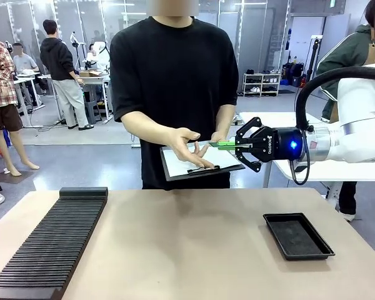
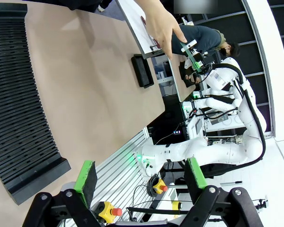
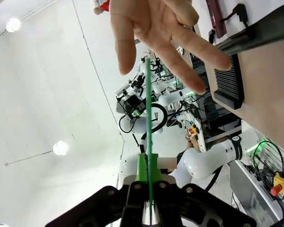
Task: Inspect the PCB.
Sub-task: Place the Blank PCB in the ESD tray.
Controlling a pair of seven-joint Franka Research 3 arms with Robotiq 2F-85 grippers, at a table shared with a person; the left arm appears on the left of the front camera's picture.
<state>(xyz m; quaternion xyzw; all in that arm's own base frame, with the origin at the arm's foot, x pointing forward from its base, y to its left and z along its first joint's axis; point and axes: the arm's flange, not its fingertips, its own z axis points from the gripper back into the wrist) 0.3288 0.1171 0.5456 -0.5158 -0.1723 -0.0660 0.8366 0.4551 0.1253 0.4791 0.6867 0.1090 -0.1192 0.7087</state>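
Hand (image 1: 190,147) and clipboard (image 1: 200,164) beside PCB (image 1: 225,144)

- A bench (image 1: 194,244) with a light brown top spans the near side.
- A long black ribbed rack (image 1: 47,247) lies along the bench's left edge, its far end raised in a block.
- A shallow black rectangular tray (image 1: 297,235) sits on the bench at the right, well apart from the rack.
- A clipboard (image 1: 181,165) with white paper hangs above the bench's far edge, tilted slightly.
- White tables and a shelf unit stand in the room behind.
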